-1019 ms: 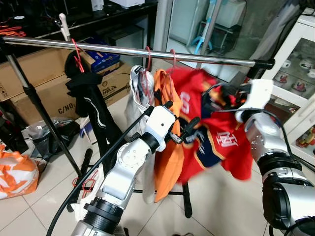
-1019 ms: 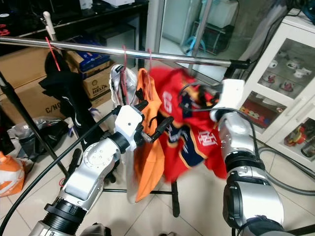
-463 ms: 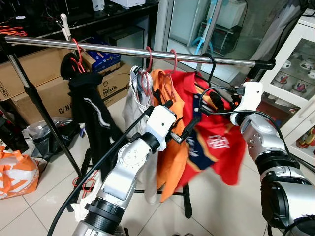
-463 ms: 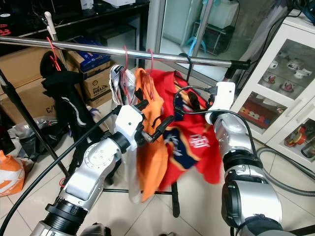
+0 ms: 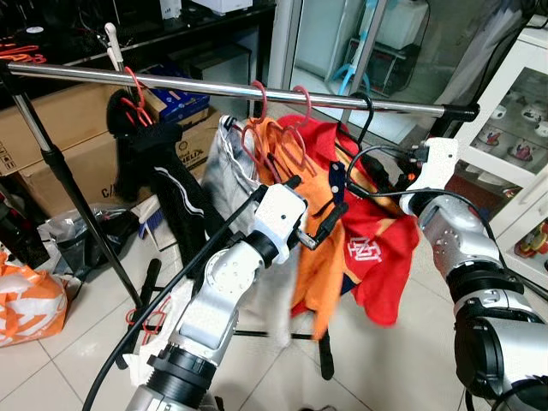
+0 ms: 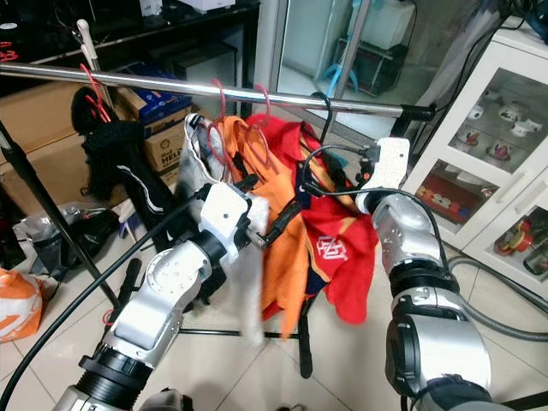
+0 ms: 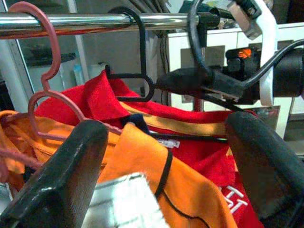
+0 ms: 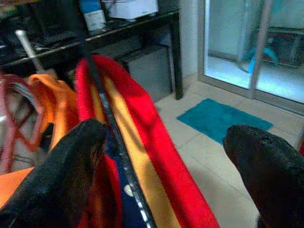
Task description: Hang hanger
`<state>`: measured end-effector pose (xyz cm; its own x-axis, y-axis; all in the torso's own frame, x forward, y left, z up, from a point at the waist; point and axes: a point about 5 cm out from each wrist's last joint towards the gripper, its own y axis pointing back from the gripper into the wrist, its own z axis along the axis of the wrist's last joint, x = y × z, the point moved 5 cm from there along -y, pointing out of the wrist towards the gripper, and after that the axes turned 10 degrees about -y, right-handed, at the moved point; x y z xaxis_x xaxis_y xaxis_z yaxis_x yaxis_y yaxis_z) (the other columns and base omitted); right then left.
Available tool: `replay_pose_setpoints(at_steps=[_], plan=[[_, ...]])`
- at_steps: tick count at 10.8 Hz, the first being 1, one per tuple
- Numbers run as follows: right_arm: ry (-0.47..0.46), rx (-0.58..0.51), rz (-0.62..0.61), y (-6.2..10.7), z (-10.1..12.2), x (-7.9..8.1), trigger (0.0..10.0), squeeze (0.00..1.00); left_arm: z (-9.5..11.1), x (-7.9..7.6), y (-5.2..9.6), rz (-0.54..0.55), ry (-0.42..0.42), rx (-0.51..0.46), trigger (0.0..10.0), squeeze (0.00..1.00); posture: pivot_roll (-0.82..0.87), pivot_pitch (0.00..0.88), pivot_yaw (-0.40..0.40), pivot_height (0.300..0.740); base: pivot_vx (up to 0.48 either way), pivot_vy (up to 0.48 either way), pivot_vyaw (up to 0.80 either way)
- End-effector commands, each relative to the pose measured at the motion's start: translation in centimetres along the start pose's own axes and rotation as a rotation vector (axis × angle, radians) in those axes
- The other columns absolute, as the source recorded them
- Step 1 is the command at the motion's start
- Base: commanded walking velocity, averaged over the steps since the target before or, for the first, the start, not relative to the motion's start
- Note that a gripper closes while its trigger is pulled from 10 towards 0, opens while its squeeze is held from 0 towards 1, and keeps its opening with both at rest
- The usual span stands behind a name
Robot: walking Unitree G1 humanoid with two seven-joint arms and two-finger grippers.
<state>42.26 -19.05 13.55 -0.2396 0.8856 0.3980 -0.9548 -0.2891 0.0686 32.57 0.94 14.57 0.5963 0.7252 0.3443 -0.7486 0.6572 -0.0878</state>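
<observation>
**Hanger on rail: handling and clearance**

The black hanger (image 7: 137, 61) hooks over the steel rail (image 5: 214, 86) and carries the red jersey (image 5: 377, 257).

The right gripper (image 8: 166, 161) has its fingers spread wide. They hold nothing and straddle the jersey shoulder. The left gripper (image 7: 166, 161) is also wide open and empty, just in front of the orange shirt (image 5: 321, 282).

Handling, as judged: the hanger is light, thin and stiff, while the jersey is soft and swings. Take hold at the neck below the hook.

Obstructions:
- Pink hangers (image 5: 300, 107) crowd the rail beside it.
- A black garment (image 5: 158, 175) hangs further left.
- A glass cabinet (image 5: 522, 145) stands close on the right.
</observation>
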Motion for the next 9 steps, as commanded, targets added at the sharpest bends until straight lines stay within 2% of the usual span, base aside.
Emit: replay_pose_setpoints(at_steps=[1, 3, 5, 7, 8, 9], plan=[[0.000, -0.007, 0.015, 0.3, 0.6, -0.2, 10.0, 1.00, -0.1, -0.4, 0.0, -0.006, 0.009, 0.007, 10.0, 0.00, 0.07, 0.018, -0.102, 0.740, 0.000, 0.000, 0.00], [0.064, 0.040, 0.094, 0.6, 0.8, 0.4, 10.0, 1.00, -0.1, -0.5, 0.0, -0.010, 0.009, 0.007, 10.0, 0.00, 0.06, 0.020, -0.101, 0.740, 0.000, 0.000, 0.00], [0.075, -0.006, 0.080, 0.8, 2.5, -0.2, 10.0, 1.00, -0.2, -0.4, 0.0, -0.008, 0.009, 0.006, 10.0, 0.00, 0.06, 0.021, -0.103, 0.740, 0.000, 0.000, 0.00], [0.056, -0.078, -0.008, 1.5, 3.5, -1.8, 10.0, 1.00, -0.3, -0.2, 0.2, 0.002, 0.007, 0.009, 10.0, 0.00, 0.06, 0.021, -0.105, 0.740, 0.000, 0.000, 0.00], [0.061, -0.162, -0.120, 2.3, 3.4, -3.1, 10.0, 1.00, -0.6, 0.9, 0.7, 0.044, 0.044, 0.019, 10.0, 0.00, 0.06, 0.020, -0.101, 0.740, 0.000, 0.000, 0.00], [0.071, -0.187, -0.146, 2.6, 3.3, -3.4, 10.0, 1.00, -0.7, 1.3, 0.8, 0.060, 0.054, 0.022, 10.0, 0.00, 0.06, 0.019, -0.096, 0.740, 0.000, 0.000, 0.00]])
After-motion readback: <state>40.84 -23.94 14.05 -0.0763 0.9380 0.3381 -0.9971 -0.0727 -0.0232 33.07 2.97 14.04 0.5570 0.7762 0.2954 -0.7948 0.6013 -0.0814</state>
